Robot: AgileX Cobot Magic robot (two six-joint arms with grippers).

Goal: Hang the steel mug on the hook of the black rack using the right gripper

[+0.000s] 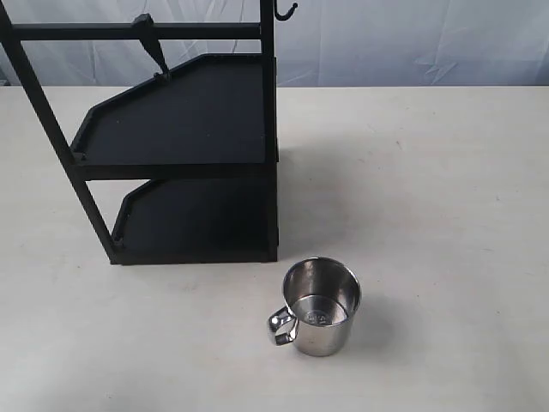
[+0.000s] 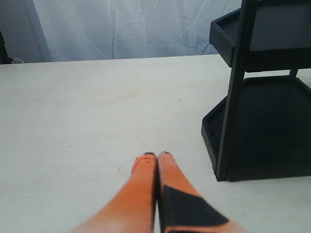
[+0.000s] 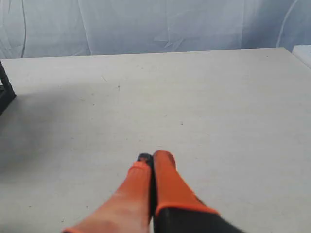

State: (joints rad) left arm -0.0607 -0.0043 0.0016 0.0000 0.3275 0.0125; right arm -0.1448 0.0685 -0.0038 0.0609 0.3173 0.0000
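Note:
The steel mug [image 1: 320, 307] stands upright on the table in front of the black rack [image 1: 184, 146], its looped handle [image 1: 280, 326] turned to the left. The thin curved hook [image 1: 286, 10] sticks out at the top of the rack's right post, at the upper edge of the exterior view. Neither gripper shows in the exterior view. My right gripper [image 3: 153, 157] is shut over bare table, with no mug in its view. My left gripper [image 2: 156, 155] is shut too, beside the rack's lower tray [image 2: 262, 131].
A thicker slanted black peg [image 1: 151, 41] hangs from the rack's crossbar. The white table [image 1: 429, 189] runs back to a pale cloth backdrop. A corner of the rack [image 3: 5, 92] shows at the edge of the right wrist view.

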